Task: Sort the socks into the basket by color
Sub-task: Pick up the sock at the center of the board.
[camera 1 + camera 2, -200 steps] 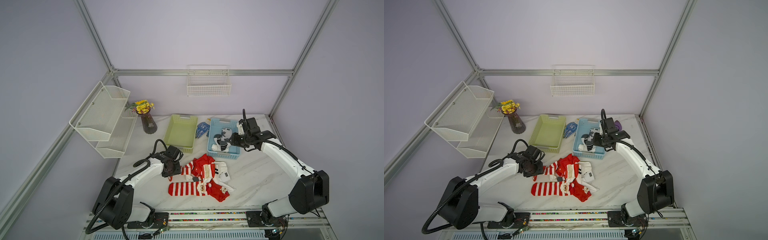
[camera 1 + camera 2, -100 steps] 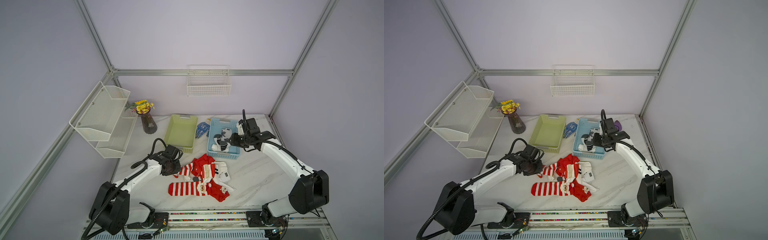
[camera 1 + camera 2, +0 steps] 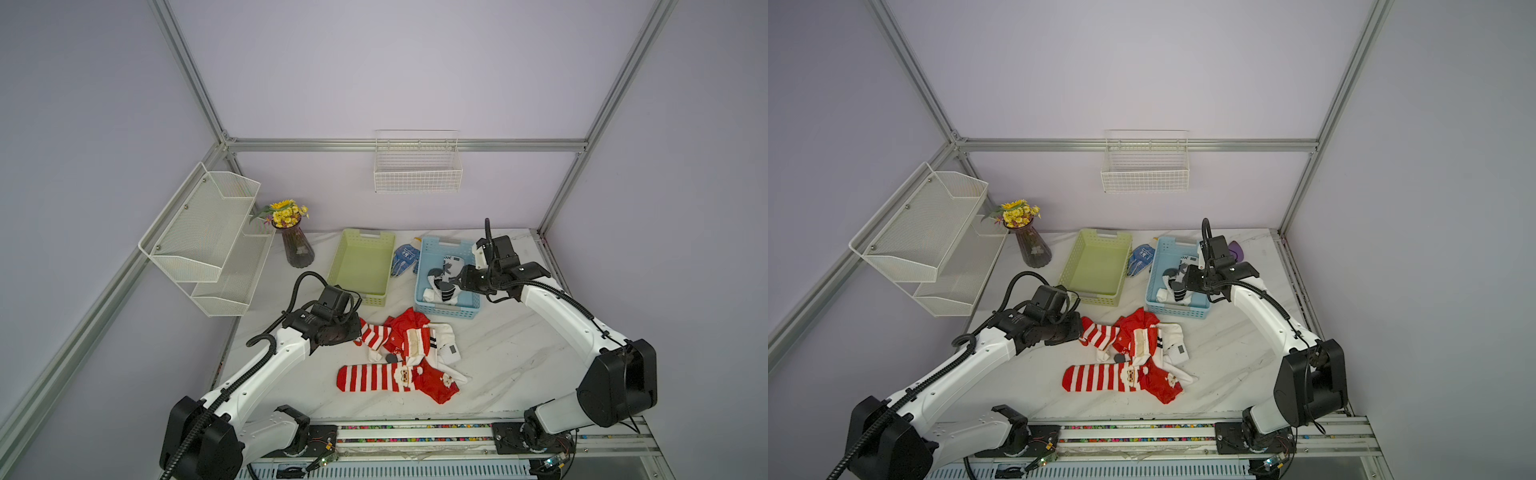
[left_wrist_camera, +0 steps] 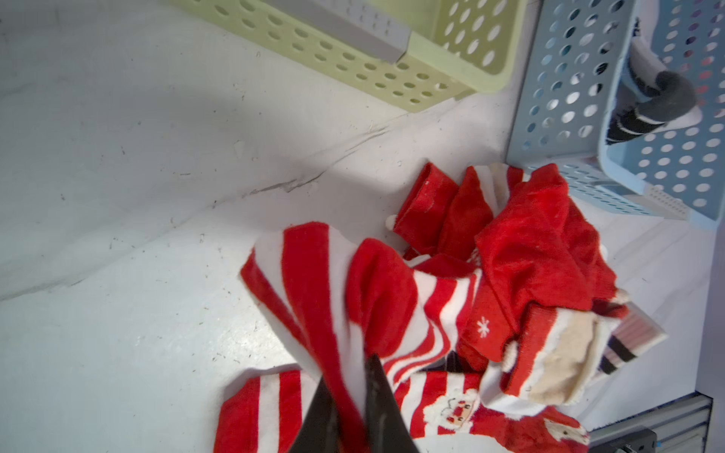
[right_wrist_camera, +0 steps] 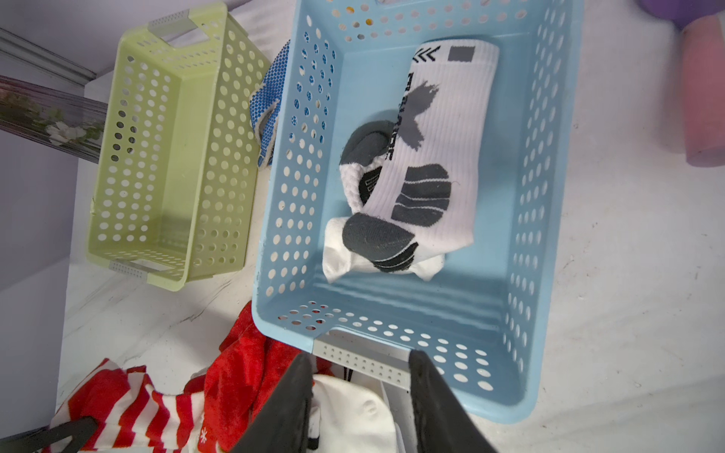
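A: Now, nearest on the white marble tabletop [image 3: 519, 345]?
B: Tangled red Santa socks [image 3: 399, 376]. Just behind, the left gripper [image 4: 345, 376] has just clenched on a red-and-white striped fabric sock [image 4: 314, 274].
A: Meaning?
B: Probably a lift toward the empty green perforated plastic basket [image 3: 365, 235]; neighbours may drag. Farther, the right gripper [image 5: 361, 355], released, hangs over the blue perforated plastic basket [image 5: 549, 196] holding white grey-marked socks [image 5: 439, 157]; blue dotted gloves [image 3: 405, 259] lie between the baskets.
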You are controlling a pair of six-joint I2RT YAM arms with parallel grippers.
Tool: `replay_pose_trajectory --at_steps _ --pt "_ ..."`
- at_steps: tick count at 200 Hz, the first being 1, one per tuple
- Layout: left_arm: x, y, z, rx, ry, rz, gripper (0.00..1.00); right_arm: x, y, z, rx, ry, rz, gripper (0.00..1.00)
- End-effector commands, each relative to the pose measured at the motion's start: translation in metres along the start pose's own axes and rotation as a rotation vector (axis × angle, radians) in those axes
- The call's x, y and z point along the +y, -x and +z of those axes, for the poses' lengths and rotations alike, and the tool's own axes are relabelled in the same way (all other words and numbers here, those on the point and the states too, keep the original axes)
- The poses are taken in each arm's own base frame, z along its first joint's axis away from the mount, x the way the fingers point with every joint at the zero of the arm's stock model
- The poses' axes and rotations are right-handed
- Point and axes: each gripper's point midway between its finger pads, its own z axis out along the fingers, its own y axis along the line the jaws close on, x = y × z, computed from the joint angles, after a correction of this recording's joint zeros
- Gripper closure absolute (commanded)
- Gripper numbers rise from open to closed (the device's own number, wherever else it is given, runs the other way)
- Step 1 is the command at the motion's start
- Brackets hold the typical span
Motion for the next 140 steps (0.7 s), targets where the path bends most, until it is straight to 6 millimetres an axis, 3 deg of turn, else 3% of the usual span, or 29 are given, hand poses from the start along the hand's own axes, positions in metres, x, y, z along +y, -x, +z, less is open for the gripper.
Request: replay_pose_trajectory --at_steps 1,54,140 --pt "-0.035 0.026 -0.028 -0.08 -0.125 0.051 0.87 0.007 0.007 0.002 -0.021 0.025 -0.002 0.56" --pt "-0.065 0.048 -0.047 -0.125 -0.22 0.104 0.88 0.009 0.01 0.001 -0.026 0.032 -0.003 0.56" --pt "-0.106 0.093 -0.057 -0.183 -0.278 0.207 0.88 0.011 0.012 0.001 -0.028 0.033 -0.001 0.56"
